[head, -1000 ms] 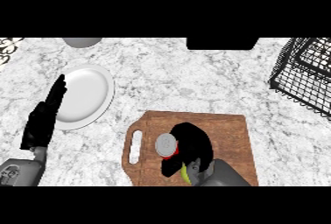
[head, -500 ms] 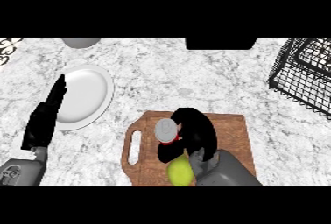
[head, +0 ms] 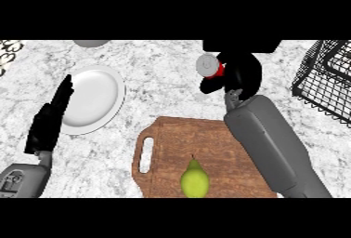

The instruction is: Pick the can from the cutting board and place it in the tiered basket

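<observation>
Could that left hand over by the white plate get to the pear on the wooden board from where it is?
Probably yes. The left hand rests open beside the plate, holding nothing, and the counter between it and the pear on the cutting board looks bare. The right hand is busy with the can, farther back.

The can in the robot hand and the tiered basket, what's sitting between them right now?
In the head view nothing lies between them: only bare marble counter separates the can, held in the right robot hand, from the tiered basket.

Red can (head: 209, 65) held aloft; wire tiered basket (head: 322, 83) at right.
</observation>
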